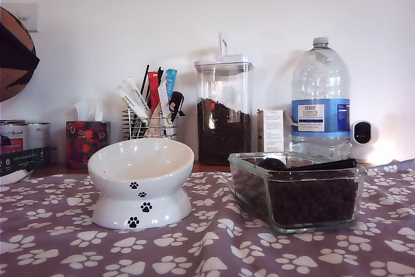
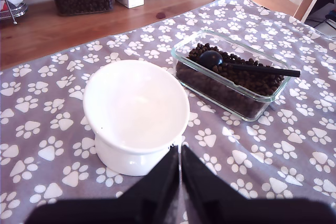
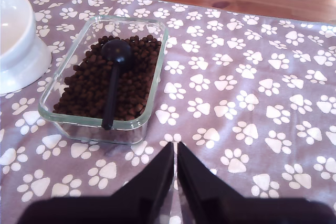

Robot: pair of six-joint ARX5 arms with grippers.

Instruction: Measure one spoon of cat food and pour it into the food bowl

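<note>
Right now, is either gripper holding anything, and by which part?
Nothing. My first gripper and second gripper are shut on nothing; the spoon lies untouched on the cat food.

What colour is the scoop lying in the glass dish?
Black plastic scoop; clearest in the second wrist view.

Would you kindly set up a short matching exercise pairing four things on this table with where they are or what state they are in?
Things:
1. spoon
2. food bowl
3. cat food
4. my second gripper

States:
A. empty, standing on the paw-print cloth
B. fills the glass dish
C. lying on the kibble, handle reaching the dish rim
D. claw shut, holding nothing

Pairs: 1-C, 2-A, 3-B, 4-D
</note>
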